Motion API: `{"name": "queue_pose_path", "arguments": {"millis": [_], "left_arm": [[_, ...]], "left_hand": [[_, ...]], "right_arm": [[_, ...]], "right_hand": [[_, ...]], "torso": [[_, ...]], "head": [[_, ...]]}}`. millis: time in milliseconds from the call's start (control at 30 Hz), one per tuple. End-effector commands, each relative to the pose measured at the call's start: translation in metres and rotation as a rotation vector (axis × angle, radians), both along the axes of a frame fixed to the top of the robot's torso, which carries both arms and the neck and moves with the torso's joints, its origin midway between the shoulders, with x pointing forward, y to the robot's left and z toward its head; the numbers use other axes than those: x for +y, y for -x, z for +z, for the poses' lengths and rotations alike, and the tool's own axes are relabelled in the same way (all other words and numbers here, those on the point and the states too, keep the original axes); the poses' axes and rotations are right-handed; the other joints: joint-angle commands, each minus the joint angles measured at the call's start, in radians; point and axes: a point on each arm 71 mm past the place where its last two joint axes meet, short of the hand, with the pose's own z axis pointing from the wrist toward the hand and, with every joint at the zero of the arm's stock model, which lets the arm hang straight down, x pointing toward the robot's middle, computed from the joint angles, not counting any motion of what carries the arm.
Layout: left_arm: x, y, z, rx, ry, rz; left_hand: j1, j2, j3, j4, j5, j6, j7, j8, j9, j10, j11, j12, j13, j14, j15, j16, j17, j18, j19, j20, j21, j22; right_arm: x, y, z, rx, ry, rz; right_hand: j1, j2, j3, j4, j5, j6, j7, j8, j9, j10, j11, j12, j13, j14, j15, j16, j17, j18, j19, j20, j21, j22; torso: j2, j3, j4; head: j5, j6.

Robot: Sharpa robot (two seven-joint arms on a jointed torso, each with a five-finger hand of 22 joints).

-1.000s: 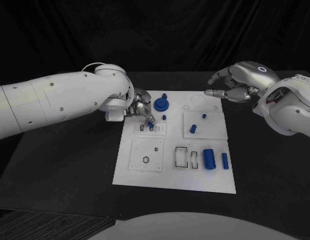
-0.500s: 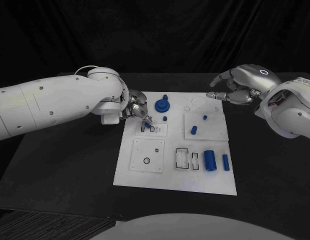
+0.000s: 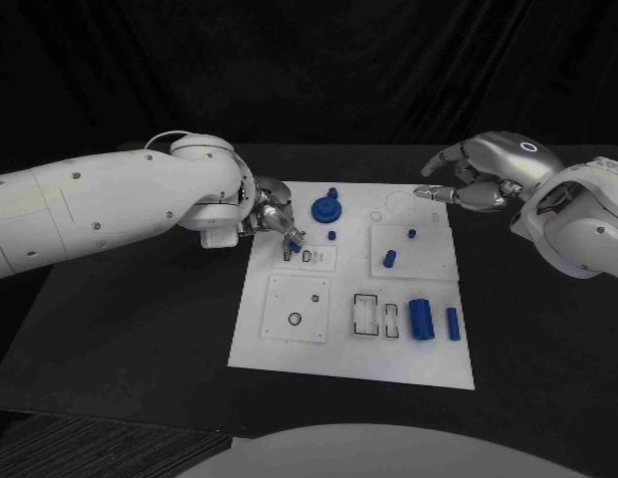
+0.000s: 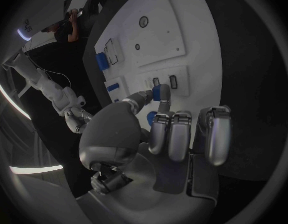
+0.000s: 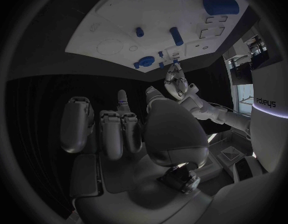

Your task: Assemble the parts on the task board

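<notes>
Head view gives us the white task board (image 3: 340,344) lying in the middle of the black table (image 3: 122,329). Our left hand (image 3: 270,221) sits over the board's far left corner, thumb and a finger pinching a small blue part (image 4: 161,91) just above two small slots. Our right hand (image 3: 470,175) hovers past the far right corner, fingers loosely curled and apart, holding nothing. A large blue cylinder (image 3: 418,318) lies near the board's right edge.

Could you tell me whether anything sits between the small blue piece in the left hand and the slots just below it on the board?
Nothing visible does: the left hand pinches the blue piece right over the open slots.
</notes>
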Motion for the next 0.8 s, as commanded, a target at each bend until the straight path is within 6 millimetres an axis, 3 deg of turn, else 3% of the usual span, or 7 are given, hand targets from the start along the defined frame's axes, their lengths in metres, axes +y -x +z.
{"name": "queue_pose_path", "arguments": {"millis": [33, 233, 433, 800], "left_arm": [[-0.0002, -0.0001, 0.0011, -0.03, 0.022, 0.028], [0.0018, 0.0031, 0.0006, -0.041, 0.02, 0.056], [0.0025, 0.0057, -0.0006, -0.047, 0.021, 0.073], [-0.0002, 0.0083, -0.0036, -0.037, 0.019, 0.064]], "left_hand": [[-0.009, -0.002, 0.099, -0.094, -0.005, 0.001, -0.005, -0.004, 0.0, 0.104, -0.007, 0.0, 0.262, 0.106, -0.005, 0.003, 0.263, 0.008, 0.004, -0.004, -0.004, 0.172], [-0.014, -0.002, 0.101, -0.093, -0.005, 0.002, -0.006, -0.006, 0.0, 0.104, -0.008, 0.0, 0.262, 0.106, -0.006, 0.003, 0.263, 0.006, 0.008, -0.005, -0.001, 0.176], [-0.031, -0.006, 0.113, -0.097, -0.002, 0.025, -0.013, -0.014, -0.006, 0.104, -0.015, 0.0, 0.262, 0.106, -0.013, 0.003, 0.263, 0.003, 0.022, -0.011, 0.008, 0.185], [-0.036, -0.006, 0.117, -0.098, -0.002, 0.03, -0.014, -0.017, -0.008, 0.104, -0.017, 0.0, 0.262, 0.106, -0.015, 0.003, 0.263, 0.003, 0.021, -0.013, 0.007, 0.184]], "right_arm": [[-0.0008, -0.0004, -0.0016, 0.009, 0.004, -0.016], [-0.0004, -0.0004, -0.002, 0.011, 0.005, -0.015], [-0.0001, -0.0005, -0.0021, 0.011, 0.005, -0.015], [-0.0004, -0.0002, -0.0021, 0.013, 0.006, -0.016]], "right_hand": [[0.005, 0.005, -0.002, -0.003, 0.006, 0.01, 0.0, -0.002, -0.001, 0.105, 0.006, 0.004, 0.263, 0.1, 0.005, -0.007, 0.25, 0.003, -0.007, 0.003, -0.006, 0.176], [0.011, 0.005, -0.002, -0.004, 0.01, 0.01, 0.0, -0.003, -0.002, 0.105, 0.006, 0.004, 0.263, 0.099, 0.005, -0.007, 0.25, 0.003, -0.008, 0.003, -0.007, 0.176], [0.014, 0.005, -0.002, -0.004, 0.013, 0.011, 0.0, -0.003, -0.003, 0.105, 0.006, 0.004, 0.263, 0.099, 0.005, -0.007, 0.25, 0.003, -0.008, 0.003, -0.007, 0.176], [0.02, 0.005, -0.003, -0.004, 0.022, 0.01, 0.0, -0.005, -0.004, 0.105, 0.006, 0.004, 0.263, 0.099, 0.005, -0.008, 0.25, 0.003, -0.008, 0.003, -0.009, 0.176]], "torso": [[0.001, 0.0001, -0.0018], [0.001, 0.0022, -0.0012], [0.002, 0.0015, -0.0044], [0.003, 0.0019, -0.0031]], "head": [[-0.001, -0.001], [0.0, -0.005], [0.002, -0.006], [0.001, -0.011]]}}
